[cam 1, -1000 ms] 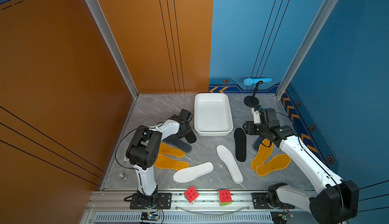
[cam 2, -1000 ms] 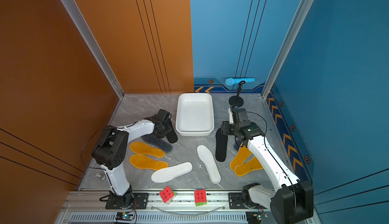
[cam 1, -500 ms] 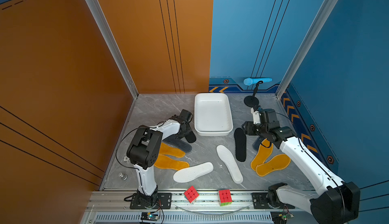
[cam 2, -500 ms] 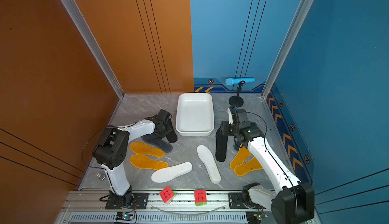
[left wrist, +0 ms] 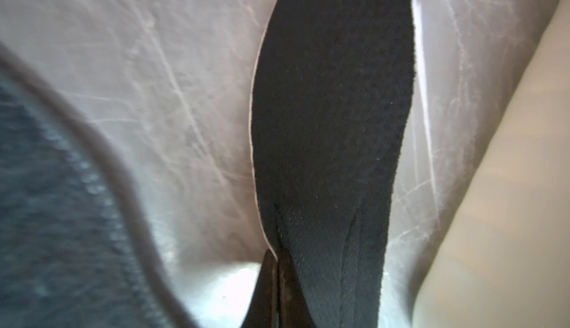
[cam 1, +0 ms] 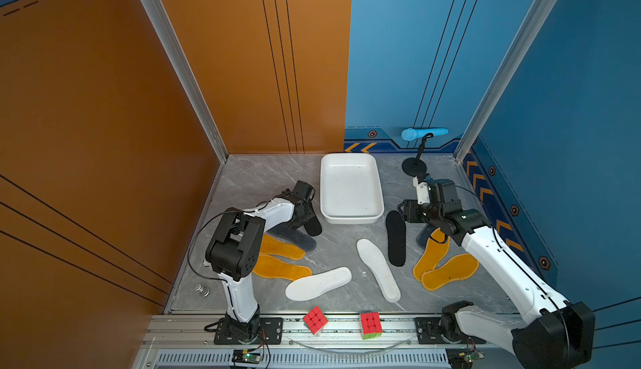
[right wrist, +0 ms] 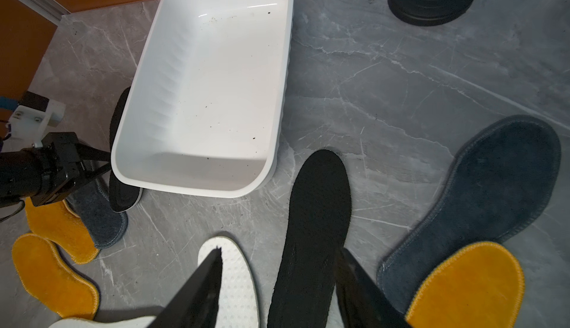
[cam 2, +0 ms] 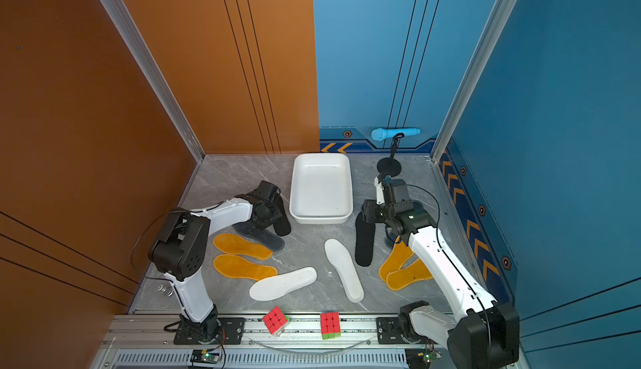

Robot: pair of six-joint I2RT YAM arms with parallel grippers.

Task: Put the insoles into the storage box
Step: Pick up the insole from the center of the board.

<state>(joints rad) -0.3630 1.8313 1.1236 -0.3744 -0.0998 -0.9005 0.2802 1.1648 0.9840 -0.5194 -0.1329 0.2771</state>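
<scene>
1. The left gripper (left wrist: pixel 276 263) is shown with its fingertips pressed together. They pinch the edge of the left black insole (left wrist: pixel 333 110), which is creased beside the tips.
2. That insole is placed just beside the left wall of the storage box (cam 1: pixel 350 219). Its near end lies over the left dark grey insole (cam 1: pixel 298 240).
3. The right gripper (right wrist: pixel 277 280) is held with its fingers (right wrist: pixel 203 280) spread, high above the right black insole (right wrist: pixel 317 206). They do not touch it.
4. The right black insole is laid flat on the grey marbled table (cam 1: pixel 270 176), close to the near right corner of the box but apart from it.
5. The box is set at the far middle of the table. Dark specks are seen on its floor in the right wrist view.
6. The right dark grey insole (right wrist: pixel 493 194) is found right of the right black insole, with its near end under one of the orange insoles (right wrist: pixel 465 283).
7. Four orange insoles are counted in a top view, two at the left and two at the right. Two white insoles (cam 1: pixel 319 284) are laid between them at the near middle.
8. Two cubes (cam 1: pixel 315 319) with coloured squares are set on the near rail.
9. A blue microphone (cam 1: pixel 425 133) is held on a black stand (cam 1: pixel 414 166) at the far right.
10. Orange chevrons and hexagon badges are printed on the blue wall strip (cam 1: pixel 485 190). Any lettering is too small to be read.
</scene>
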